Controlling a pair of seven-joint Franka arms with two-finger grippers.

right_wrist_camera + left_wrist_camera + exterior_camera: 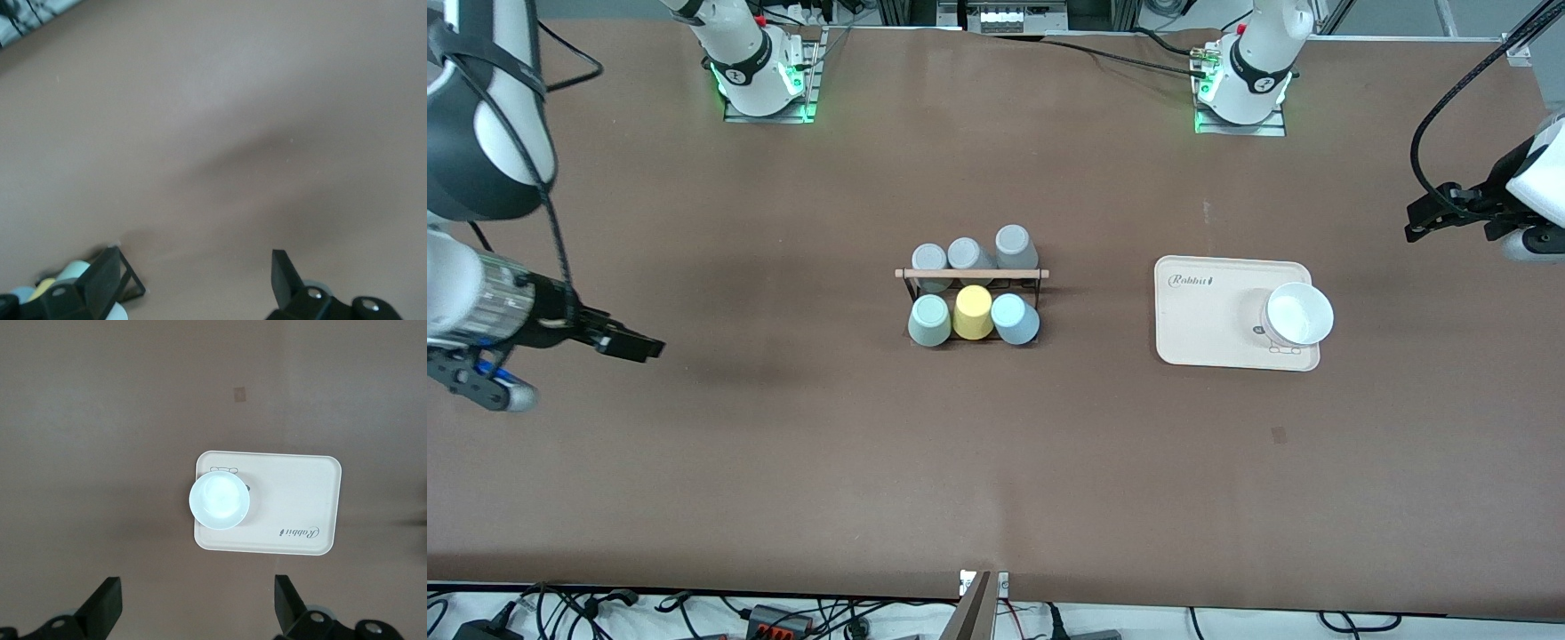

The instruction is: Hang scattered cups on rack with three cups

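Note:
The rack (pixel 971 274), black wire with a wooden rod on top, stands mid-table. On its row nearer the front camera hang three upturned cups: mint green (pixel 929 321), yellow (pixel 973 312) and light blue (pixel 1015 318). Three grey cups (pixel 966 254) fill its farther row. My right gripper (pixel 636 345) hovers open and empty over bare table toward the right arm's end. Its wrist view shows its open gripper (pixel 195 267), a corner of the rack (pixel 130 280) and the mint cup (pixel 73 270). My left gripper (pixel 1427 218) hangs open and empty over the left arm's end, (pixel 195 593) in its own view.
A cream tray (pixel 1200 311) lies between the rack and the left arm's end, with a white bowl (pixel 1299 315) on it. The left wrist view looks down on the tray (pixel 300 493) and the bowl (pixel 219 501). Cables run along the table's edges.

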